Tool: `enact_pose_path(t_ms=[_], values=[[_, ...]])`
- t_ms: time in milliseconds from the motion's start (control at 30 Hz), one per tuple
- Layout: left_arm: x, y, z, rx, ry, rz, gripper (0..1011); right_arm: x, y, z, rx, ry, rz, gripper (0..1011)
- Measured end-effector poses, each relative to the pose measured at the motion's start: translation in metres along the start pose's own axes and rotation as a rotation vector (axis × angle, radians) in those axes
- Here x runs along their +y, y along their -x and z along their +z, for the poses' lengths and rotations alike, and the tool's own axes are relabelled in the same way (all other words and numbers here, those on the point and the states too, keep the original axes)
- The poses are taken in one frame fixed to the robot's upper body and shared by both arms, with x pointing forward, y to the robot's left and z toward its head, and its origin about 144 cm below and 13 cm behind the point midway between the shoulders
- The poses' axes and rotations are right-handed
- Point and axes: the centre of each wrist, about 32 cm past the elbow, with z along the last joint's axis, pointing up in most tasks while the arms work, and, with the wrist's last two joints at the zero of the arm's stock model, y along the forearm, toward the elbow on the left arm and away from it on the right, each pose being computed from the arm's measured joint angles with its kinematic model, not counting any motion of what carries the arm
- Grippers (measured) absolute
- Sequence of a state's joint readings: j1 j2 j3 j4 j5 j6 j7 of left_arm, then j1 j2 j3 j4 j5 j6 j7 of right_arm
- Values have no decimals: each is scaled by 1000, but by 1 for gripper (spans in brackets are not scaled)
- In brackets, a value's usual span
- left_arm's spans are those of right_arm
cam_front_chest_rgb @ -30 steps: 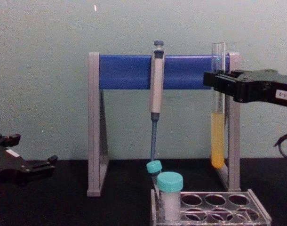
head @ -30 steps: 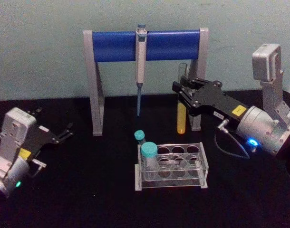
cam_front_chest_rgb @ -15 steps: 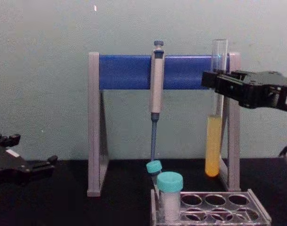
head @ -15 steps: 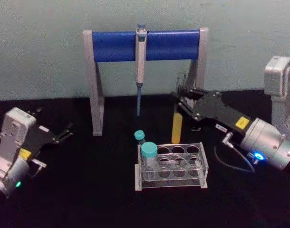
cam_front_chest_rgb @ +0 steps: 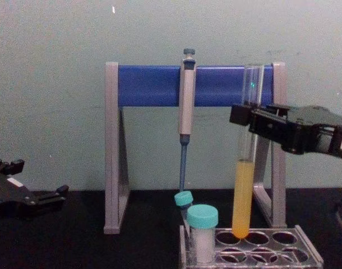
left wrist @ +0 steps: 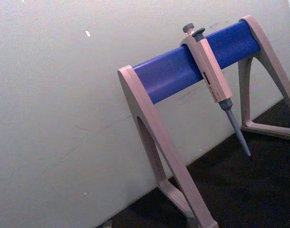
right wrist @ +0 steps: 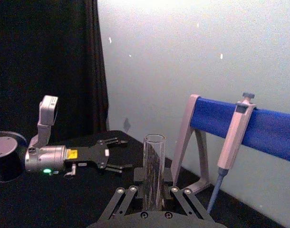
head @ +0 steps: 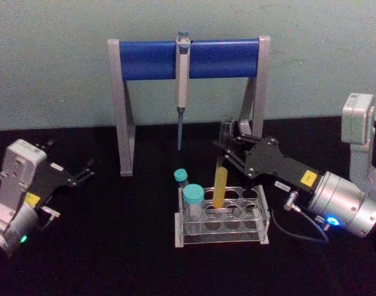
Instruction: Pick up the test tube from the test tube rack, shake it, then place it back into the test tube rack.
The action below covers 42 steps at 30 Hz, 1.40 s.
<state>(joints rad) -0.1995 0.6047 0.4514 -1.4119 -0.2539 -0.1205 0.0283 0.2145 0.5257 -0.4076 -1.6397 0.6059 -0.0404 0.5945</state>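
Note:
The test tube point(head: 220, 185) is a slim clear glass tube with yellow liquid in its lower part, and it leans slightly. My right gripper point(head: 227, 151) is shut on its clear upper part and reaches in from the right. In the chest view the test tube point(cam_front_chest_rgb: 243, 190) has its round tip at the mouth of a back-row hole of the test tube rack point(cam_front_chest_rgb: 312, 259). The test tube rack point(head: 262, 213) is low and clear. In the right wrist view the test tube point(right wrist: 153, 164) rises between the fingers of my right gripper point(right wrist: 153, 190). My left gripper point(head: 69, 159) rests open at the far left.
A teal-capped white tube point(head: 192, 197) stands in the rack's left end, a second one point(head: 180, 177) just behind it. The tall grey-and-blue stand point(head: 145, 58) holds a hanging pipette point(head: 182, 80) behind the rack. The table is black.
My right gripper has carried the test tube down and toward me, from beside the stand's right leg to over the rack's back row. The left arm has not moved.

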Motion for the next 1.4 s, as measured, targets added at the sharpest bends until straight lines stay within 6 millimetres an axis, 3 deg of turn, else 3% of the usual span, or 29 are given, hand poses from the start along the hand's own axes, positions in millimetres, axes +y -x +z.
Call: enact_pose_path(t_ms=[1400], values=[[0,0,0,0,0,0,1001,11,-7,-29,55,57,-32,233]])
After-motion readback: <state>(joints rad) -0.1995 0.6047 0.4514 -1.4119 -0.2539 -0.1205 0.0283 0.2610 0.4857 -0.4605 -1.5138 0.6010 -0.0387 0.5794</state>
